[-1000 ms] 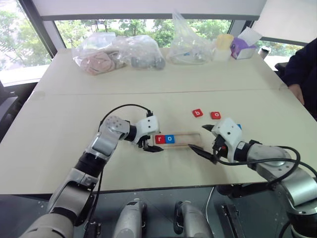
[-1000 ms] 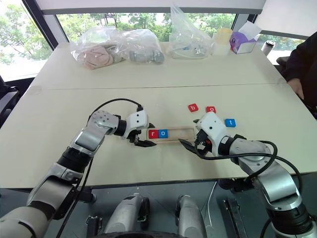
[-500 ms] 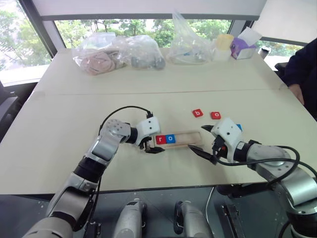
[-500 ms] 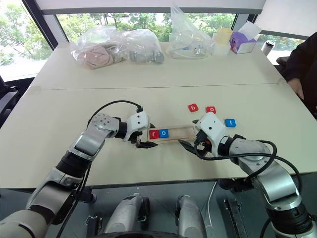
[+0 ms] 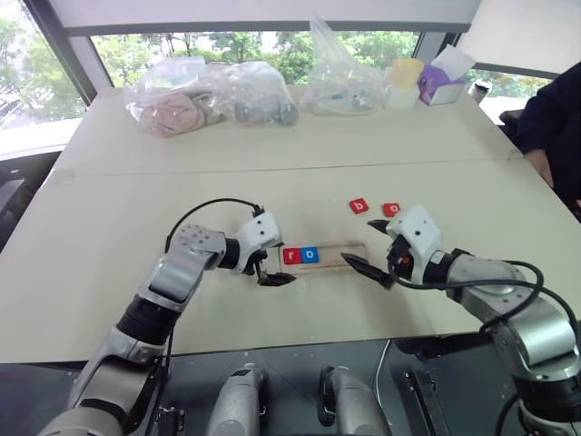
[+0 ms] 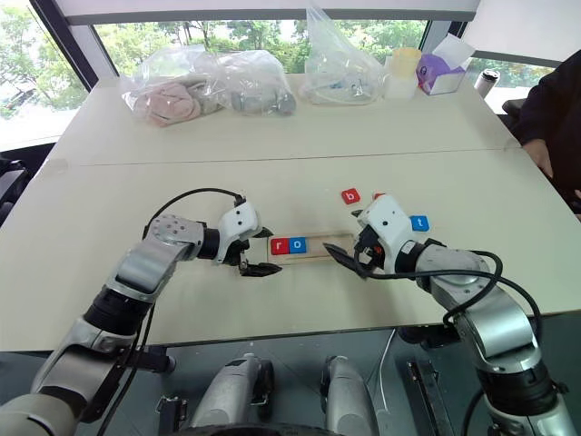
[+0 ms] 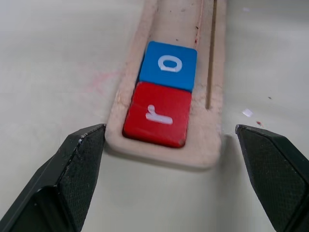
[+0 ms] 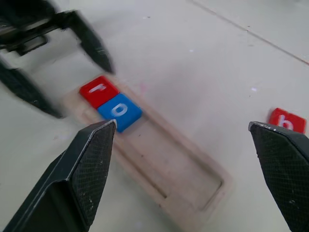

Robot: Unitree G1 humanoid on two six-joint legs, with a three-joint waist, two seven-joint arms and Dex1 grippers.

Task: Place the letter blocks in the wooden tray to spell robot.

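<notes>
With red r tile [image 7: 157, 114] and blue o tile [image 7: 168, 65] seated at the left end of the wooden tray [image 5: 349, 252], both your end effectors (left [image 5: 273, 273], right [image 5: 370, 249]) hang spread and empty at its ends, leaving b tile [image 5: 359, 206] loose on the desk [image 5: 272, 136].

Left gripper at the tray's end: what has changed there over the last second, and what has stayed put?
The left gripper has opened wider: its jaws were already open at the wooden tray a second ago and now stand wide, straddling the end that holds the red r, gripping nothing. The right gripper stays open at the other end. The r and blue o remain in the slot; the red b, red o and blue t lie outside.
</notes>
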